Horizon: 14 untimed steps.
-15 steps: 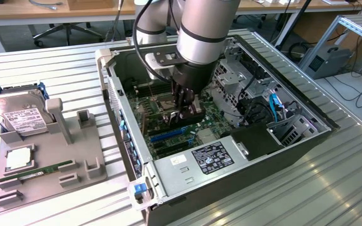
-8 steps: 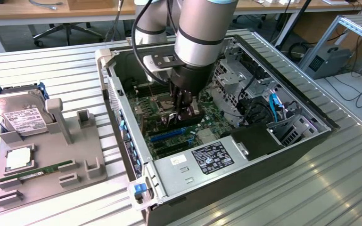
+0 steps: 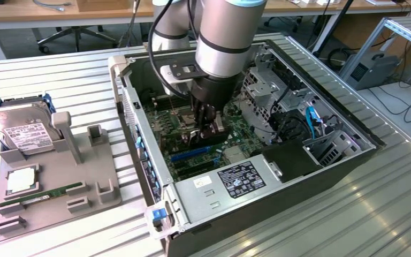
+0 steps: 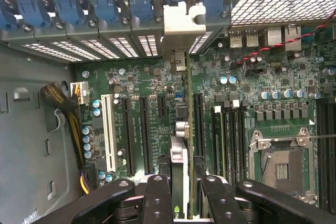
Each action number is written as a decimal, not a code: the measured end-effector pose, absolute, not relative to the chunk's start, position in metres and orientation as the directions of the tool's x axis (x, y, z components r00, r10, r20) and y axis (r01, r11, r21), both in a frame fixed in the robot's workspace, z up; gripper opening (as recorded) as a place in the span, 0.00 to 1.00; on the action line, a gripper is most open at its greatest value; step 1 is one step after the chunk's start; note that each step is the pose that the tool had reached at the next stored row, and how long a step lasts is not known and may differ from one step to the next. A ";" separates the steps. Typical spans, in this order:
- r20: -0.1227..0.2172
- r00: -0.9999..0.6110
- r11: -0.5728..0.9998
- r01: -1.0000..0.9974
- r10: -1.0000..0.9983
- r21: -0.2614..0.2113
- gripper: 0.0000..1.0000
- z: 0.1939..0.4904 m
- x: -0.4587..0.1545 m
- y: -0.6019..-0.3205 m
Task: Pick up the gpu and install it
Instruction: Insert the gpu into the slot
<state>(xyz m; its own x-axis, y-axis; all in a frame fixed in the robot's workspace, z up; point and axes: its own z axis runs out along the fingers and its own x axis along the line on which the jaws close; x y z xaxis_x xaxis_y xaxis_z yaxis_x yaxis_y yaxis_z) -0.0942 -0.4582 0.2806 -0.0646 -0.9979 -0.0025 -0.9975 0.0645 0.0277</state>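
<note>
Exterior view: open computer case (image 3: 263, 160) lay on its side on a ribbed metal table (image 3: 48, 85), used below as the landmark. Reached down into the case from above, arm ending in the hand (image 3: 209, 128), closed on the gpu (image 3: 216, 127) and holding it edge-down just over the motherboard (image 3: 184, 115). To the exterior view's left of the case, stood a grey parts fixture (image 3: 62, 182) carrying a hard drive (image 3: 20, 128) and a RAM stick (image 3: 41, 197). Behind the case, wooden desks, an office chair, cables on the floor.

Wrist view: hand (image 4: 182, 182) clamped on the gpu (image 4: 178, 166), seen edge-on, upright between the slots on the motherboard (image 4: 236, 103), its metal bracket (image 4: 184, 22) against the case's rear slot openings.
</note>
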 end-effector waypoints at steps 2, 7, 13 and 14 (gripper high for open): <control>-0.001 -0.065 0.065 -0.998 -0.998 0.028 0.27 0.279 -0.096 -0.458; 0.002 -0.067 0.067 -0.997 -0.998 0.027 0.27 0.276 -0.099 -0.458; 0.008 -0.070 0.070 -0.997 -0.998 0.027 0.27 0.272 -0.100 -0.456; 0.010 -0.070 0.070 -0.997 -0.997 0.027 0.27 0.272 -0.100 -0.456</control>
